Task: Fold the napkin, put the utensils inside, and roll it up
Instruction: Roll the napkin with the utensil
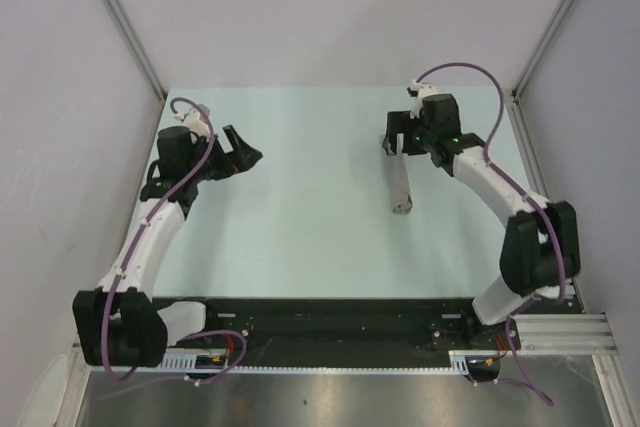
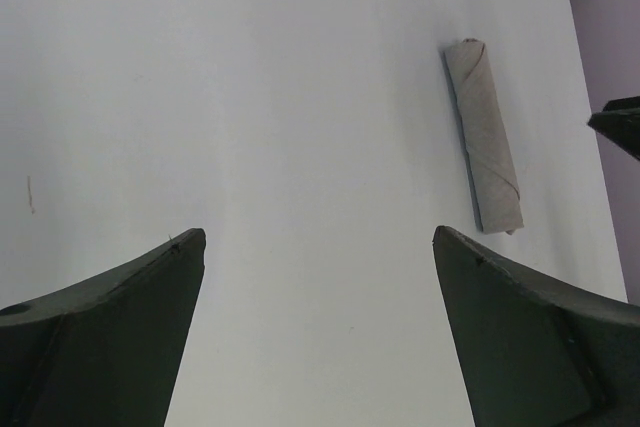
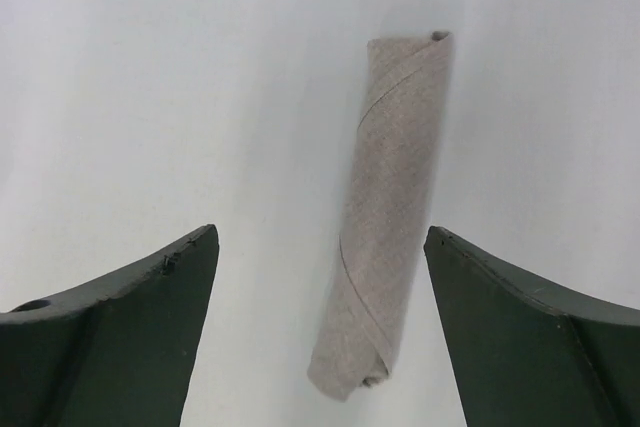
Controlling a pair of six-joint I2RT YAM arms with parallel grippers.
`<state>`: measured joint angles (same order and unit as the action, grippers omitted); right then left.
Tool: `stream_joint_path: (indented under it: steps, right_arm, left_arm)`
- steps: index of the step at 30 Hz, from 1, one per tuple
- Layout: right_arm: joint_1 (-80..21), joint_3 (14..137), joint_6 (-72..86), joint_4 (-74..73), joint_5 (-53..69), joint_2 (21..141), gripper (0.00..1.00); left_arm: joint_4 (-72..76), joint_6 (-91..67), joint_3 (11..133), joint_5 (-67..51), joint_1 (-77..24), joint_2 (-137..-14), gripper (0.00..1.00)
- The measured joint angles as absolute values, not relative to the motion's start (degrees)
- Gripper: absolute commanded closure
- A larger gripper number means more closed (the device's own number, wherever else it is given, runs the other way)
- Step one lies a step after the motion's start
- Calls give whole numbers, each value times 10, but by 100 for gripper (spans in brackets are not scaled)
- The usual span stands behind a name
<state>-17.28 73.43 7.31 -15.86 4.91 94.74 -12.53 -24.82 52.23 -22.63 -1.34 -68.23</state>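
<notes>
Two arms stood over a pale tabletop (image 1: 320, 247), one at each side. The left arm (image 1: 150, 222) was held well off toward the left edge. Its jaws were wide apart over bare surface and held nothing, which I took as staying out of the way. The right arm (image 1: 500, 187) reached in over the right half, its jaws also spread and gripping nothing, poised well above the far end of the napkin (image 1: 401, 187). That napkin lay free on the tabletop as a tight, slim roll, its outer flap wrapping diagonally and its other end pointing back toward the arms' bases. No utensil showed anywhere; whether it sat inside the roll I could not tell. With the roll made and both jaws apart, the job looked finished or nearly so.
</notes>
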Motion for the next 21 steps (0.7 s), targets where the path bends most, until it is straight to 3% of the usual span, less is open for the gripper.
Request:
stream_joint_path:
  steps: [9, 21]
  right_arm:
    - [-130, 539, 65, -85, 3, 742, 10]
    - [-114, 425, 80, -39, -56, 668, 10]
  left_arm:
    - [-161, -188, 510, -211, -8, -541, 0]
    - [-145, -164, 438, -197, -7, -450, 0]
